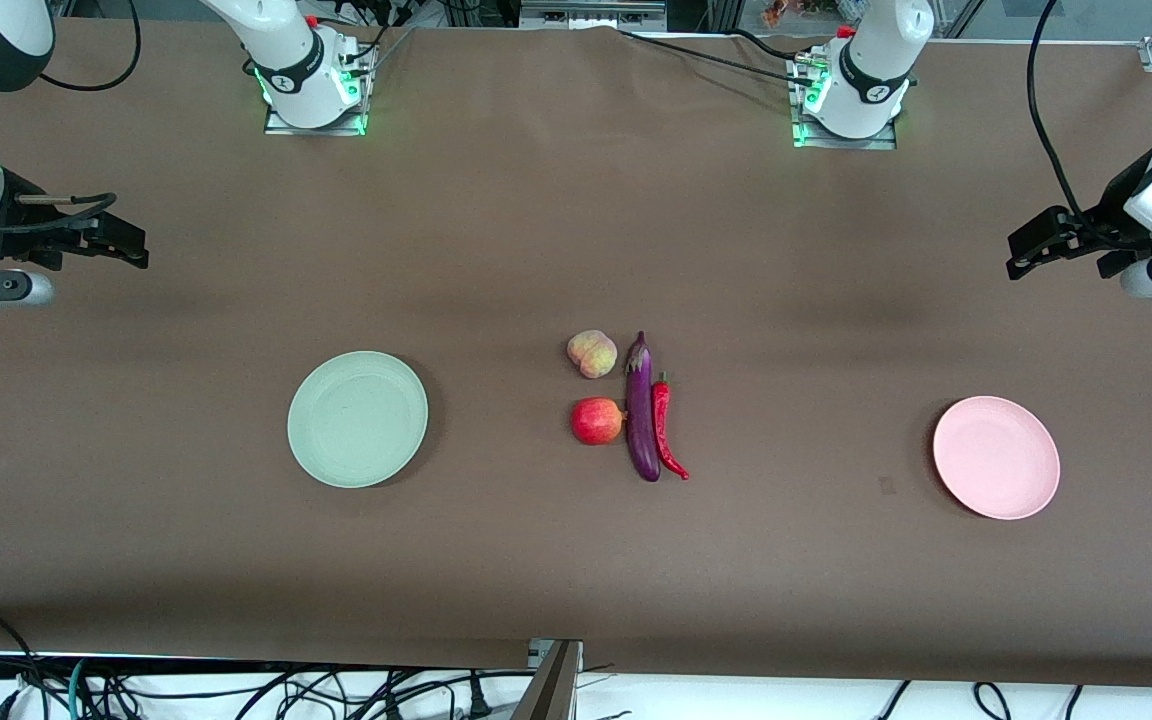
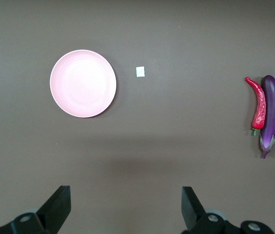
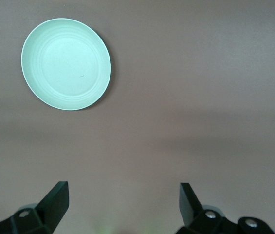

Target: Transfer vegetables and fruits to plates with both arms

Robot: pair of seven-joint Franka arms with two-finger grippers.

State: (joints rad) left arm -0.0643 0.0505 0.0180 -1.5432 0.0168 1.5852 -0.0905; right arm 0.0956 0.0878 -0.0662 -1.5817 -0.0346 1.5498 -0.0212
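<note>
Counter (image 1: 536, 230): flat matte brown sheet, arm bases along its edge farthest from the front camera, loose cables hanging off the nearest edge.

Produce sits mid-counter in a tight cluster:
- long glossy purple eggplant (image 1: 642, 410), running near-to-far
- curved red chili pepper with green stem (image 1: 665, 428), touching the eggplant on the side toward the left arm's end
- small round red pomegranate (image 1: 596, 421), against the eggplant on the side toward the right arm's end
- pale yellow-pink lobed peach (image 1: 592, 354), just beside the pomegranate, farther from the front camera

Pale mint green round plate (image 1: 357, 419) toward the right arm's end, nothing on it. Pale pink round plate (image 1: 996, 457) toward the left arm's end, nothing on it; small white scrap (image 2: 140, 71) just beside it.

Left claw (image 2: 125, 207): fingers spread wide, holding nothing, hanging over bare counter at the left arm's end, well apart from the cluster, pink plate closer.

Right claw (image 3: 122, 204): wide apart, holding nothing, over bare counter at the right arm's end, well apart from the green plate.
</note>
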